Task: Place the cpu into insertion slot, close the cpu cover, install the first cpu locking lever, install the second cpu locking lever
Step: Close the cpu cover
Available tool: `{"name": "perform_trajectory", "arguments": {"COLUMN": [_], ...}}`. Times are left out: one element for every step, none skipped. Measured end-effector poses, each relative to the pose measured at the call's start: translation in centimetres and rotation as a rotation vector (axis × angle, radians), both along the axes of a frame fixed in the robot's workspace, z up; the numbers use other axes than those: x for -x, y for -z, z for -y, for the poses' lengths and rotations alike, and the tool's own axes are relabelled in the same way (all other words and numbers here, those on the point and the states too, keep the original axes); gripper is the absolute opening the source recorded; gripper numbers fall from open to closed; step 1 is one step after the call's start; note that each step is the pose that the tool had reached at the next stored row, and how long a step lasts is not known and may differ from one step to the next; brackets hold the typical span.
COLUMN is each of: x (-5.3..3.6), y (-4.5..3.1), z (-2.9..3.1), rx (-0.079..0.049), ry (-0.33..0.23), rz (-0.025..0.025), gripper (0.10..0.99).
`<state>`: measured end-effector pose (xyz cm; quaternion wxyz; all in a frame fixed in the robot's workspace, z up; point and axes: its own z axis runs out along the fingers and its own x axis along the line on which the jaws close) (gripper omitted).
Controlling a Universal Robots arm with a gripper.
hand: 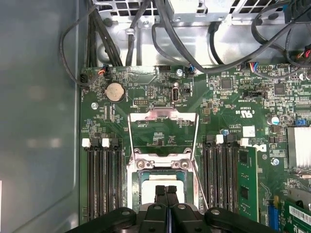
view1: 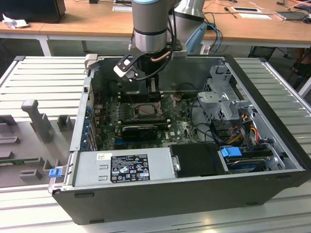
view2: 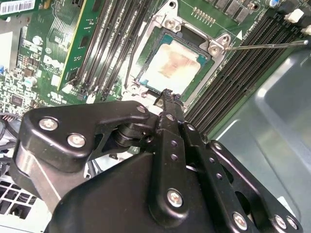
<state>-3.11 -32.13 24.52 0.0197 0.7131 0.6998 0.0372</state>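
a: exterior view first. what is the computer case (view1: 170, 204) holding?

b: it is lying with its side off, and the green motherboard (view1: 180, 128) is sitting inside. a power supply (view1: 124, 167) is running along the near wall, and a drive cage (view1: 221, 97) is standing at the exterior view's right. the arm (view1: 150, 29) is reaching down into it, and its fingers are showing below the wrist. the insertion slot (view1: 146, 109) is sitting just below that wrist.

a: and the second wrist view?

b: the cpu (view2: 172, 70) is lying flat in the insertion slot, pale face up. the gripper (view2: 167, 94) is hanging just over the slot's edge, fingers pressed together and gripping nothing. ram slots (view2: 112, 43) are running along both sides. a locking lever (view2: 265, 45) is sticking out across one bank of them.

a: first wrist view?

b: the cpu cover (hand: 163, 115) is standing open, tipped away from the slot, and the board is showing through its opening. the joined fingertips are blocking the middle of the cpu, and the gripper's body is cutting off the slot's near edge. a coin battery (hand: 115, 91) and black cables (hand: 163, 17) are sitting beyond the cover.
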Motion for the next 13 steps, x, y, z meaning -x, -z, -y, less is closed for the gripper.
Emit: {"name": "perform_trajectory", "arguments": {"x": [-0.06,-0.13,-0.19,-0.24,-0.29,-0.34,-0.40,-0.46,-0.60,-0.71,-0.80,-0.88,-0.95], "y": [0.00,0.00,0.00,0.00,0.00,0.00,0.00,0.00,0.00,0.00,0.00,0.00,0.00], "z": [0.00,0.00,0.00,0.00,0.00,0.00,0.00,0.00,-0.01,-0.01,0.00,0.00,-0.01], "rx": [0.000,0.000,0.000,0.000,0.000,0.000,0.000,0.000,0.000,0.000,0.000,0.000,0.000], "ry": [0.000,0.000,0.000,0.000,0.000,0.000,0.000,0.000,0.000,0.000,0.000,0.000,0.000], "rz": [0.0000,0.0000,0.0000,0.0000,0.0000,0.0000,0.0000,0.0000,-0.0001,0.0000,-0.0001,-0.0001,-0.0001], "gripper": [0.106,0.106,0.106,0.106,0.106,0.106,0.106,0.106,0.106,0.106,0.106,0.106,0.106]}}
